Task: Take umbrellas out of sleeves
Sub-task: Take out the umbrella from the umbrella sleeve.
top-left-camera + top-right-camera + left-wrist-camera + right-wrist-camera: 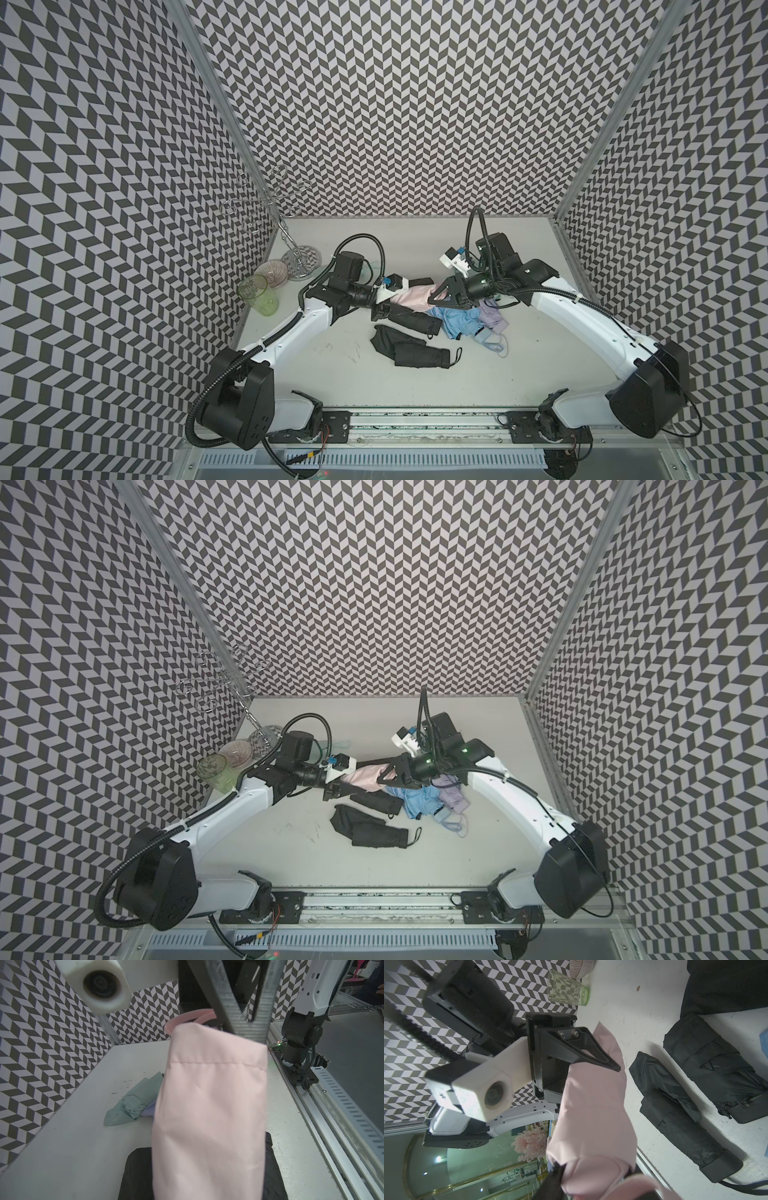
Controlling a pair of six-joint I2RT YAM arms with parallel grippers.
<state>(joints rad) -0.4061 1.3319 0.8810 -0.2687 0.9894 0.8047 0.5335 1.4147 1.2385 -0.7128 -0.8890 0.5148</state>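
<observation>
Your pink umbrella (415,297) is held up clear of the worktop (332,374), near its centre and a little toward 12 o'clock. It lies roughly 9-to-3 between the 2 arms, with its pink sleeve still on.

The left fingers (608,1062) are clamped on the 9 o'clock end, pinching the smooth sleeve fabric. The right fingers (255,1022) sit at the 3 o'clock end, at the sleeve mouth where the pink wrist loop (187,1019) pokes out. You cannot tell from these views whether they have bitten down or only bracket that end.

Just toward 6 o'clock of the pink one, a black umbrella (415,322) lies on the worktop. A second black umbrella (424,358) lies further toward 6 o'clock, with a limp black piece of fabric (388,338) against its 10 o'clock end.

At 4 o'clock of the pink one, the light blue umbrella (459,326) touches the nearer black one. The lavender umbrella (492,322) lies just beside it at 3 o'clock, partly under the right arm. In the left wrist view, a mint umbrella (133,1105) lies on the worktop beyond the pink one.

Well apart, at the 9 o'clock edge, stands the clear green glass (259,295). A ribbed bowl (272,272) sits just beside it toward 1 o'clock, and the wire stand (301,259) is next to that.
</observation>
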